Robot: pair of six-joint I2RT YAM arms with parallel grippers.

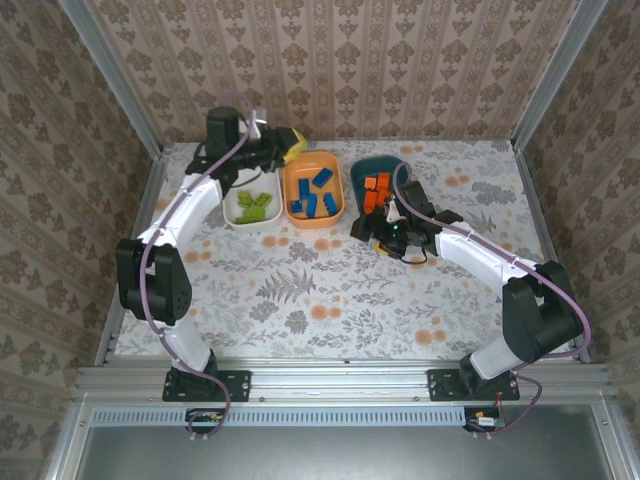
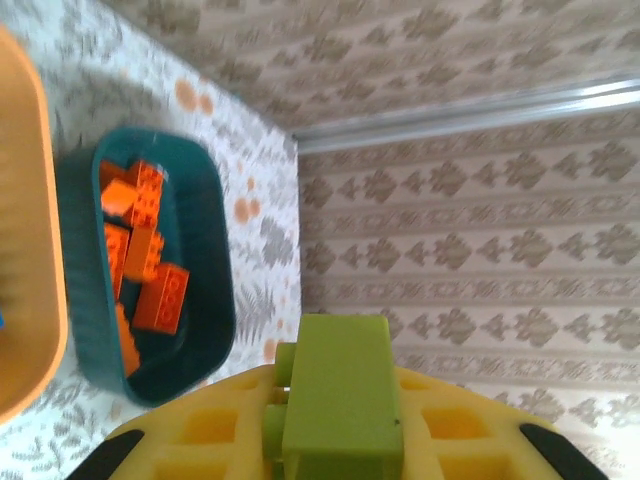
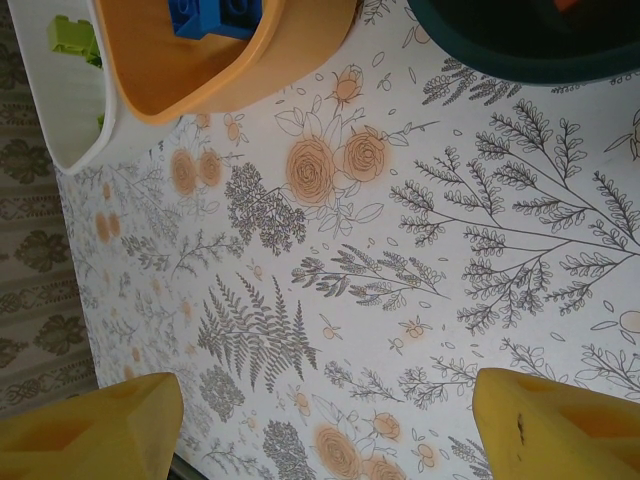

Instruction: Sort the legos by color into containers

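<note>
My left gripper (image 1: 289, 146) hangs at the back of the table, behind the white bowl (image 1: 236, 214) and the orange bowl (image 1: 298, 170). It is shut on a lime green lego (image 2: 340, 370), squeezed between the yellow fingers (image 2: 450, 430). Green legos (image 1: 254, 206) lie in the white bowl, blue legos (image 1: 314, 194) in the orange bowl, and orange legos (image 1: 376, 190) in the dark teal bowl (image 1: 402, 165). My right gripper (image 1: 368, 228) sits low in front of the teal bowl, open, with bare tablecloth between its fingers (image 3: 560, 425).
The three bowls stand side by side at the back middle. Patterned walls with metal posts (image 1: 105, 75) close the table on three sides. Flowered tablecloth (image 1: 320, 300) stretches bare in front of the bowls.
</note>
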